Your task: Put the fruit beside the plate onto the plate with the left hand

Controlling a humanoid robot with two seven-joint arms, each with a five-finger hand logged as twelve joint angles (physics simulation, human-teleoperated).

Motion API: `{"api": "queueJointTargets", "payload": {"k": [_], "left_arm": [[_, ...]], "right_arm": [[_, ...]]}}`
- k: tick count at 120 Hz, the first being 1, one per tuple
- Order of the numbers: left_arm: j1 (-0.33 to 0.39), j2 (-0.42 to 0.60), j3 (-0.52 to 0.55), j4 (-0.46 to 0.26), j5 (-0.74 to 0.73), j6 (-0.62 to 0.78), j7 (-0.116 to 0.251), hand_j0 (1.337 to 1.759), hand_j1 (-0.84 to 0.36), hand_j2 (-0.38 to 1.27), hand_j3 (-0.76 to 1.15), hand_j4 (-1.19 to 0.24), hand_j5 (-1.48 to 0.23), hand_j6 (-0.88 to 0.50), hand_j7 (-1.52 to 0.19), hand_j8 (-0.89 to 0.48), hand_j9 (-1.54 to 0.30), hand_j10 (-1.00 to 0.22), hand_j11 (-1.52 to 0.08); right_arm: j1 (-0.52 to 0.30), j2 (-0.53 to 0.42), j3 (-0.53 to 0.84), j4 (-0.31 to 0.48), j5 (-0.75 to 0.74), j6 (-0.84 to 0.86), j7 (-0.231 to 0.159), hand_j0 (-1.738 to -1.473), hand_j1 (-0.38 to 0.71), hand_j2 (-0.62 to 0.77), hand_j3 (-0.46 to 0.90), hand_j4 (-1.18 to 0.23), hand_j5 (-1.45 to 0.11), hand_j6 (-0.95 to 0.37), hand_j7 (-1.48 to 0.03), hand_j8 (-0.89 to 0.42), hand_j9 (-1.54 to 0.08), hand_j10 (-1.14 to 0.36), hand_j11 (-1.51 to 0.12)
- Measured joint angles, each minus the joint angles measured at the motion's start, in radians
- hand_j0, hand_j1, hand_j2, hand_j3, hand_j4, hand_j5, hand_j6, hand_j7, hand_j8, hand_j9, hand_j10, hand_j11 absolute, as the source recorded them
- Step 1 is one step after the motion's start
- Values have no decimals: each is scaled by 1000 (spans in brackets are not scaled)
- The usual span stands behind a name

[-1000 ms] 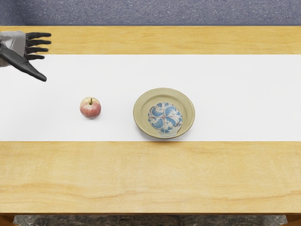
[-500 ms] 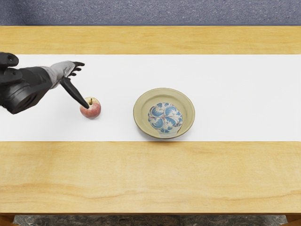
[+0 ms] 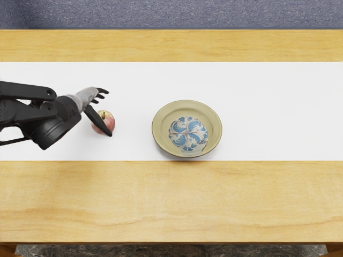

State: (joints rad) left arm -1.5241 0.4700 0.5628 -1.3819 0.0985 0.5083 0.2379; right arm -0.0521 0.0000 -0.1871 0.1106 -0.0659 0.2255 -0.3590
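Note:
A red-yellow apple lies on the white runner, left of the plate, a beige dish with a blue pattern in its middle. My left hand comes in from the left edge and hangs over the apple. Its dark thumb crosses the apple's front-left side, and the other fingers are spread above and behind it. The hand is not closed around the apple. The apple's left part is hidden by the hand.
The white runner crosses a wooden table from side to side. The left forearm lies over the runner's left end. The right arm is out of view.
The left arm has come farther in and lower. The hand has gone from the apple's upper left to right over it, with the thumb now across the fruit. Apple and plate have not moved.

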Motion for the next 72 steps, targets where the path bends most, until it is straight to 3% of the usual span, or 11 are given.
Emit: {"api": "queueJointTargets", "payload": {"k": [72], "left_arm": [[39, -42, 39, 17, 9, 70, 0, 1658, -35, 65, 0, -320, -416, -320, -416, -320, -416, -320, -416]], "right_arm": [[0, 0, 0, 0, 0, 0, 0, -1658, -349, 0, 0, 0, 0, 0, 0, 0, 0, 0, 0]]}}
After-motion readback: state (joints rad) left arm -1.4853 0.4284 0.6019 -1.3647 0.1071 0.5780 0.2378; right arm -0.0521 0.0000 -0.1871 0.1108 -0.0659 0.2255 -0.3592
